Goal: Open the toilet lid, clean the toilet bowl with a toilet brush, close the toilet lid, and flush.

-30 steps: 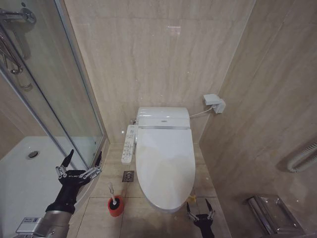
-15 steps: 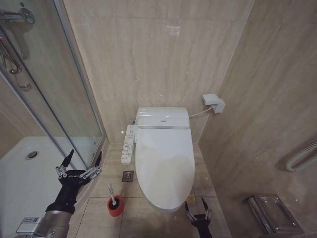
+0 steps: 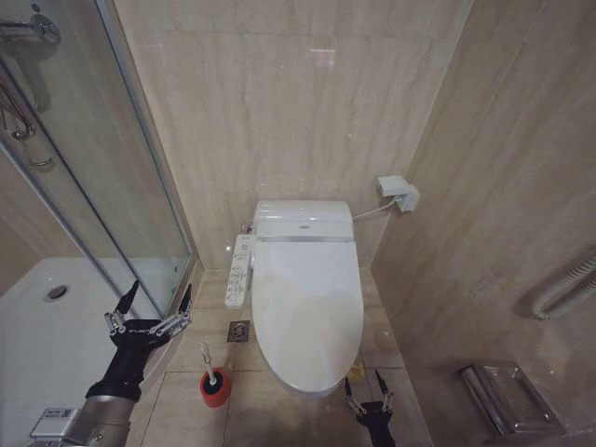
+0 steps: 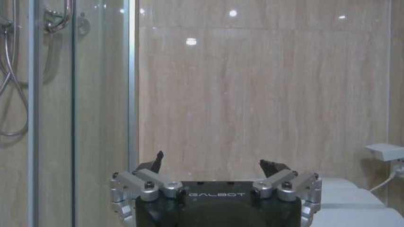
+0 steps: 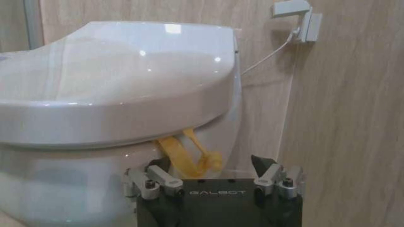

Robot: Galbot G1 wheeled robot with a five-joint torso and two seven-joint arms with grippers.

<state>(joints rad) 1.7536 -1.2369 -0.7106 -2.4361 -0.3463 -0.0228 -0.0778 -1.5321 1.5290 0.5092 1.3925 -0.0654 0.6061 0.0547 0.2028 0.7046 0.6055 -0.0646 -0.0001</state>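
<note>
The glossy white toilet lid (image 3: pixel 307 307) lies shut over the seat. In the right wrist view the toilet lid (image 5: pixel 126 80) fills the upper part, with a yellow strap loop (image 5: pixel 186 158) hanging under its front edge and the white outside of the toilet bowl (image 5: pixel 57 184) below. My right gripper (image 3: pixel 363 391) is open, low at the toilet's front right; the right gripper (image 5: pixel 207 163) sits just before the yellow loop without touching it. The toilet brush (image 3: pixel 207 358) stands in its red holder cup (image 3: pixel 215 389), bristles hidden. My left gripper (image 3: pixel 154 307) hangs open beside the shower door; the left gripper (image 4: pixel 213 161) holds nothing.
A glass shower enclosure (image 3: pixel 112 186) and white shower tray (image 3: pixel 47 326) close off the left. A control panel (image 3: pixel 240 270) sticks out at the toilet's left, with a floor drain (image 3: pixel 240 329) below it. A wall box (image 3: pixel 399 194) and a paper holder (image 3: pixel 507 400) are on the near right wall.
The right gripper has edged a little left, nearer the toilet's front. The head view has shifted slightly. The left gripper holds its place.
</note>
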